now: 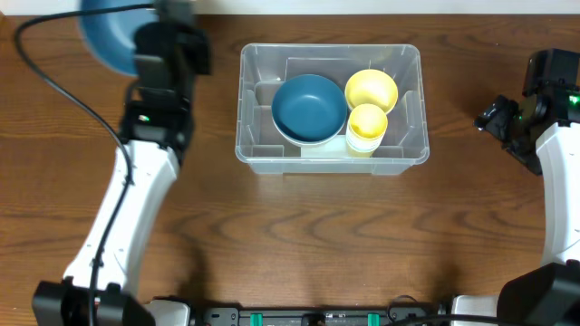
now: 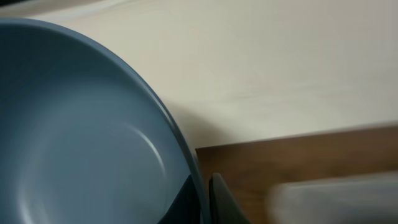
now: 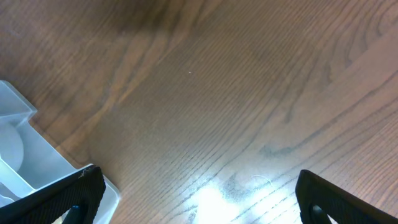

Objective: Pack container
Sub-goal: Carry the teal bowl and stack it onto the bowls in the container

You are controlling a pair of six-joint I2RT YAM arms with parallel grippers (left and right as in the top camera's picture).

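Wood table (image 1: 317, 226); left fingers (image 2: 219, 202) clamp blue dish (image 2: 74, 137), arm outstretched; right fingers (image 3: 336, 199) wide.

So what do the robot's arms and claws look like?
The left arm and the right arm are smooth white tubes with chunky black joints. The left claw and the right claw have black fingers. A thin black cable runs by the left arm, and a tiny green light glows near each wrist.

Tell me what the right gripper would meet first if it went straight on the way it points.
Probably the bare wooden table: the open right gripper faces it, and the container corner lies off to one side.
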